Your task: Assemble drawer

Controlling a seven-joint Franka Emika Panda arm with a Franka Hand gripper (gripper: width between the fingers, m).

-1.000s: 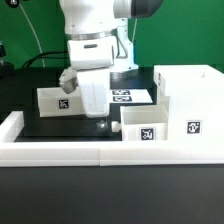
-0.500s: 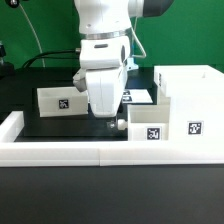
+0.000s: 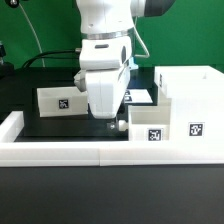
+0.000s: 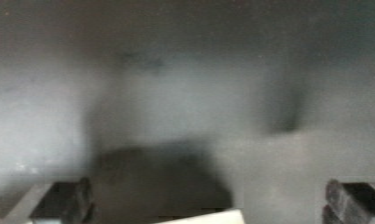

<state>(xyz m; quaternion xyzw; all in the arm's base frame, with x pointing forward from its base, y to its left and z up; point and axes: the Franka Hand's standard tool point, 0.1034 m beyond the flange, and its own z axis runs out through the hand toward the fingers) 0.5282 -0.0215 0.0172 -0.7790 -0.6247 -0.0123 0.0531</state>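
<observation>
Nearest me, the long white border rail [image 3: 60, 150] runs across the front of the black table [image 3: 50, 125], penning the parts in. Just behind it, toward the exterior view's right, sits one small tray [image 3: 140, 131] of the drawer — open top upward, marker square facing near, long axis lying left to right. It stands partly inside the big box housing [image 3: 200, 100] on its right, whose marked wall also faces near. Which way the housing's opening looks I cannot tell.

The gripper [image 3: 108, 120] hangs low over the table just beside the tray's left end, pointing straight down, probably so it can take that end wall or nudge the tray along. In the blurred wrist view the fingers [image 4: 59, 200] stand wide apart with only a white corner between them — nothing clamped.

Farther back on the exterior view's left rests the second tray [image 3: 48, 98], well apart, its long axis also left to right. Farthest, behind the arm, lies the marker board [image 3: 142, 96].
</observation>
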